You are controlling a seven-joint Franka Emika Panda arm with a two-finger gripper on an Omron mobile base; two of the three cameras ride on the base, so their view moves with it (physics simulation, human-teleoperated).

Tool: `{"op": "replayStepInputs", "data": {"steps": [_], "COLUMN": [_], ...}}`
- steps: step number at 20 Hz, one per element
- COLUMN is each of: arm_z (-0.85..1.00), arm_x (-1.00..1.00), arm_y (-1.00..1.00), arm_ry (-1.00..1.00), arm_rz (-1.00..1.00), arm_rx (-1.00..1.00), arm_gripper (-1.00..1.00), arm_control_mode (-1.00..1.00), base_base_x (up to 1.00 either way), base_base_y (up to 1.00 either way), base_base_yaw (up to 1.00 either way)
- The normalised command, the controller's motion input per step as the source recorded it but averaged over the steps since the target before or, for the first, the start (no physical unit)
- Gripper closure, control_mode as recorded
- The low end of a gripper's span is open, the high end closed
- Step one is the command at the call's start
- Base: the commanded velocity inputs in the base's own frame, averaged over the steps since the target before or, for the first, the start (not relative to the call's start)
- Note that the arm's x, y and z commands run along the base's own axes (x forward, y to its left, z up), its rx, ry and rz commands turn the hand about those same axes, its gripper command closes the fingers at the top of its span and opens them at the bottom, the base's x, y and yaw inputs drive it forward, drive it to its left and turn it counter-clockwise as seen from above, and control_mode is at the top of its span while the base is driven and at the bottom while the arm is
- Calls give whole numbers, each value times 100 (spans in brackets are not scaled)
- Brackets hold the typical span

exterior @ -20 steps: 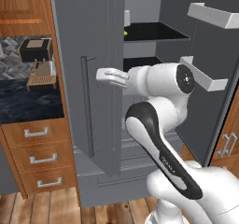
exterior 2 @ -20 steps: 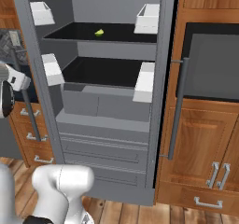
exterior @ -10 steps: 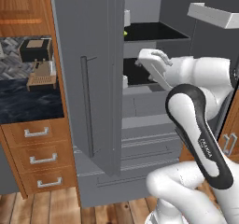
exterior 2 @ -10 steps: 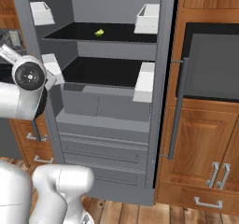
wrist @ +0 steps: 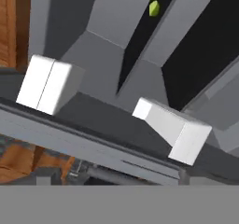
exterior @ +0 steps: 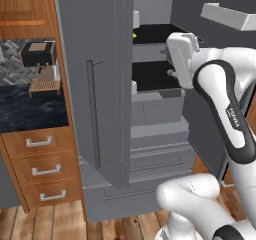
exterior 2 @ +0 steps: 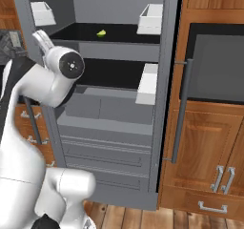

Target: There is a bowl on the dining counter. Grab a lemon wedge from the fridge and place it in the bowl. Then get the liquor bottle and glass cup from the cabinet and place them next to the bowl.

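Observation:
The grey fridge (exterior 2: 119, 113) stands with both doors open. A small yellow-green lemon wedge (exterior 2: 101, 33) lies on its upper dark shelf, also seen as the lemon wedge (exterior: 134, 34) and, far off, the lemon wedge (wrist: 154, 8). My gripper (exterior: 176, 51) is raised in front of the fridge opening at shelf height, a good way short of the wedge; it is open and holds nothing. From the right base camera the gripper (exterior 2: 42, 38) pokes up beside the arm's wrist. The bowl, dining counter, liquor bottle and glass cup are out of view.
White door bins (exterior 2: 151, 18) (wrist: 172, 127) hang on both doors. The left fridge door (exterior: 92, 94) juts out toward me. Wooden drawers (exterior: 40, 169) and a coffee machine (exterior: 40, 64) sit to the left, and an oven panel (exterior 2: 214, 61) with wood cabinets to the right.
The arm has swung from in front of the left fridge door to the right and upward, bringing the hand before the open shelves. The jaws have stayed open.

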Motion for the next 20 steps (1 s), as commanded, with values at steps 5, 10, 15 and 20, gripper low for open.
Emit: {"op": "replayStepInputs", "data": {"steps": [5,10,15,20], "arm_z": [-1,-25,-40,-37], "arm_x": [84,66,28,3], "arm_y": [-7,12,55,69], "arm_ry": [29,16,3,0], "arm_rz": [7,8,9,10], "arm_rx": [21,15,6,3], "arm_gripper": [-100,-100,-100,-100], "arm_control_mode": [-100,-100,-100,-100], "base_base_x": [0,0,0,0], "base_base_y": [0,0,0,0], "base_base_yaw": [0,0,0,0]}}
